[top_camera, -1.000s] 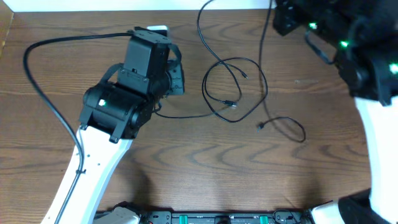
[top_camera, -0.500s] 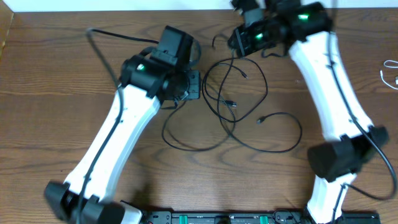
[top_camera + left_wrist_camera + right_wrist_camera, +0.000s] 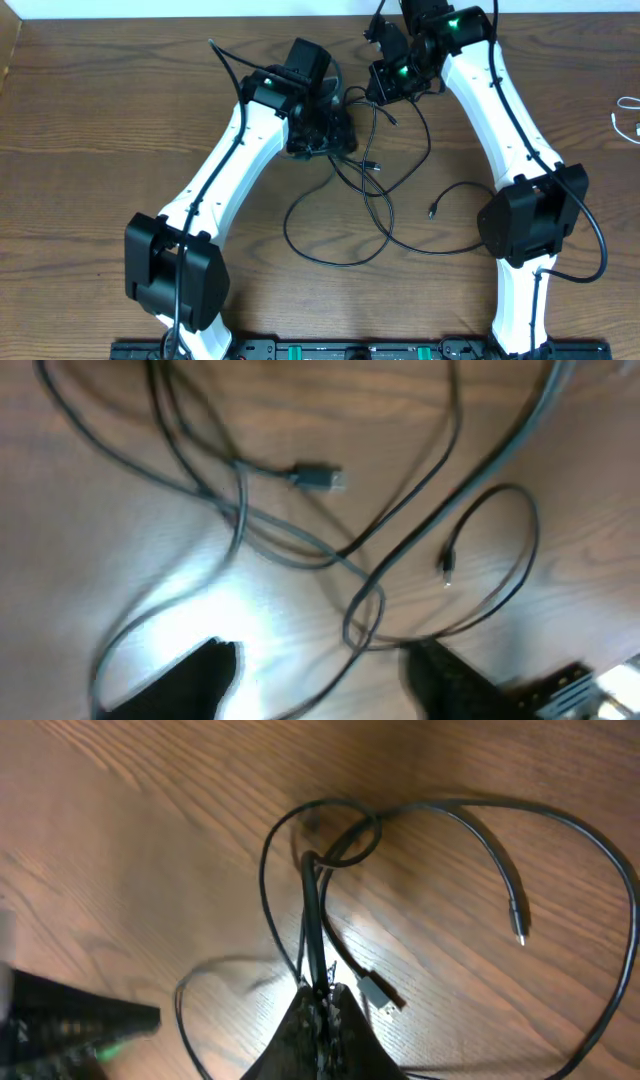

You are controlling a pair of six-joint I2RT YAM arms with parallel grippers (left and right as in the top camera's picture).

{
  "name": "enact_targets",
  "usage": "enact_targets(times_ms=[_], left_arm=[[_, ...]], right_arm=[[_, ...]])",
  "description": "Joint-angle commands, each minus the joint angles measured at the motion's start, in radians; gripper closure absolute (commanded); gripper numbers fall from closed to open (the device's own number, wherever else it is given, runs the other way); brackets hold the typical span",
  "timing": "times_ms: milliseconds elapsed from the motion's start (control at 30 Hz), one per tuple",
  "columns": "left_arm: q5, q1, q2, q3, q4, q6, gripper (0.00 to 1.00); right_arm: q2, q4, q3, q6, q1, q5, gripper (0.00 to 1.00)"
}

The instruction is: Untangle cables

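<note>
Thin black cables (image 3: 372,196) lie in tangled loops at the table's middle, with one loose plug end (image 3: 433,211) to the right. My left gripper (image 3: 328,128) hovers over the tangle's left side. In the left wrist view it (image 3: 325,665) is open, a black strand (image 3: 352,622) runs between its fingers without being pinched, and a plug (image 3: 318,478) lies beyond. My right gripper (image 3: 380,88) is at the tangle's top. The right wrist view shows that gripper (image 3: 320,995) shut on one black cable (image 3: 311,910), next to a plug (image 3: 378,992).
A white cable (image 3: 624,110) lies apart at the far right edge. The right arm's elbow (image 3: 525,215) hangs over the table's right side and the left arm's elbow (image 3: 175,265) over the lower left. A black rail (image 3: 330,350) runs along the front edge.
Both arms have swung in over the tangle. The left gripper has opened from shut. The right gripper now pinches a cable, and the lower loop has shifted right.
</note>
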Motion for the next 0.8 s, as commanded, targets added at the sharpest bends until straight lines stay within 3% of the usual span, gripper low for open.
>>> enact_targets(times_ms=[0, 200, 267, 433, 500, 767], left_arm=[[0.026, 0.013, -0.021, 0.007, 0.031, -0.001, 0.29], [0.026, 0.086, -0.084, 0.037, 0.037, 0.033, 0.25], [0.025, 0.128, -0.13, 0.044, 0.039, 0.036, 0.25], [0.021, 0.245, -0.245, 0.045, 0.033, 0.036, 0.24], [0.021, 0.288, -0.282, 0.045, 0.025, 0.036, 0.24], [-0.027, 0.364, -0.324, 0.044, -0.04, 0.062, 0.24]], right_arm=[[0.004, -0.009, 0.003, -0.019, -0.003, -0.016, 0.95], [0.004, -0.035, -0.002, -0.019, -0.001, -0.016, 0.89], [0.004, -0.042, -0.013, -0.019, 0.0, -0.017, 0.83], [0.004, -0.044, -0.083, -0.04, 0.029, -0.013, 0.41], [0.004, -0.04, -0.114, -0.045, 0.049, 0.015, 0.3], [0.004, 0.022, -0.233, -0.045, 0.128, 0.225, 0.08]])
